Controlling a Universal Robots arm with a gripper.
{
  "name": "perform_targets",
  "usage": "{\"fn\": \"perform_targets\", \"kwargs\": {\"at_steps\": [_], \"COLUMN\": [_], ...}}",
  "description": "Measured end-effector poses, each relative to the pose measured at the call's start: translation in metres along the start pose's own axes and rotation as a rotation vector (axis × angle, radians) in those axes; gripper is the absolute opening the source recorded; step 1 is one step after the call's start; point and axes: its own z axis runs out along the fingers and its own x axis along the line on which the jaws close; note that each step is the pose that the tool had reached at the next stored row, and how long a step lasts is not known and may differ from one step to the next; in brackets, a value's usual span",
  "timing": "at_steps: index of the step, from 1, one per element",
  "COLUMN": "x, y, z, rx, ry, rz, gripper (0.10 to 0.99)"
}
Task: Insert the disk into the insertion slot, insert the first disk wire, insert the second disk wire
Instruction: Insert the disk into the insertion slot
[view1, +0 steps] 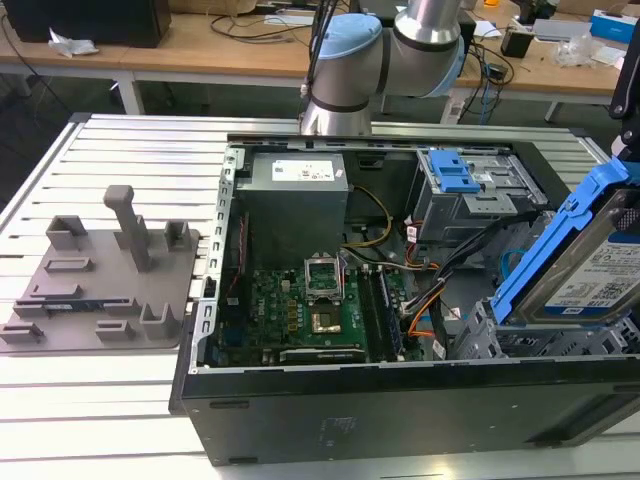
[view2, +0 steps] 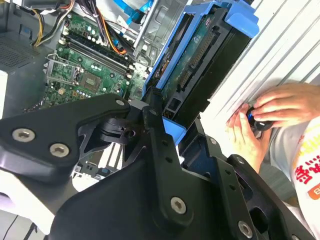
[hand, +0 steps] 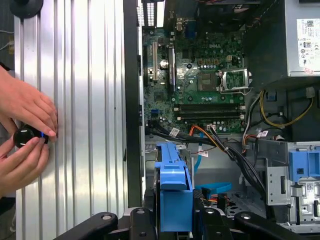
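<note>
Disk's goal is traced across exterior view, left to right: motherboard (view1: 320, 300) is exposed in case; insertion slot (view1: 476, 335) is set low toward case's right end; disk (view1: 590, 265) is held just above it, steeply tilted, long axis slanting up-right. Caddy's near end is clamped by part-open gripper (view2: 172, 122); disk is extended ahead, away from wrist.
</note>
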Motion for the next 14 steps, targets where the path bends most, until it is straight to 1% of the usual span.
{"fn": "perform_targets", "kwargs": {"at_steps": [1, 3, 4, 5, 7, 8, 13, 14], "x": [0.0000, 0.0001, 0.0002, 0.0004, 0.0005, 0.0006, 0.0006, 0.0007], "y": [0.0001, 0.0001, 0.0002, 0.0003, 0.0005, 0.0007, 0.0008, 0.0013], "z": [0.0000, 0.0000, 0.0000, 0.0000, 0.0001, 0.0001, 0.0001, 0.0002], "rx": [0.001, 0.004, 0.005, 0.007, 0.010, 0.013, 0.013, 0.016], "ry": [-0.0053, -0.0193, -0.0250, -0.0336, -0.0423, -0.0505, -0.0508, -0.0509], "rz": [0.000, -0.001, -0.001, -0.001, -0.002, -0.002, -0.002, -0.002], "gripper": [0.365, 0.365, 0.365, 0.365, 0.365, 0.365, 0.365, 0.365]}}
